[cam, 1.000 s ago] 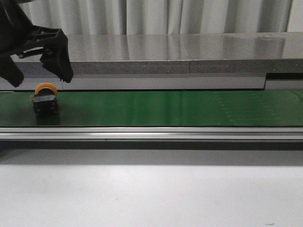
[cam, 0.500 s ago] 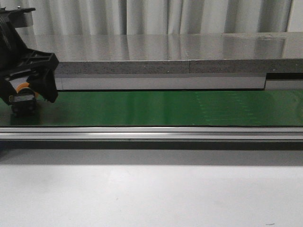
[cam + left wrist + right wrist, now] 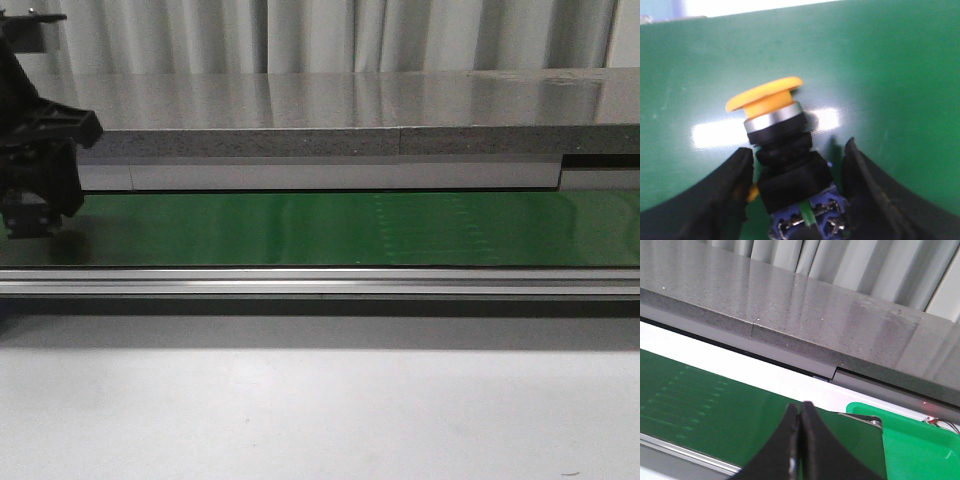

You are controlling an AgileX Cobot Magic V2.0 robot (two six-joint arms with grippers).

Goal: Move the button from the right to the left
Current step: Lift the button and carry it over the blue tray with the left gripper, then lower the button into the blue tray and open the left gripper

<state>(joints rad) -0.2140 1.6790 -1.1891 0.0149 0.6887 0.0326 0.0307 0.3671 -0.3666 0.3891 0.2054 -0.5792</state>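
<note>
The left gripper points down at the far left end of the green conveyor belt, its two black fingers spread on either side of the button. One finger is touching the button's black body; a narrow gap shows at the other, so a firm grip cannot be confirmed. The button's yellow-orange cap tilts slightly. From the front, the left gripper hides the button. The right gripper hovers over the belt, fingers pressed together, holding nothing.
</note>
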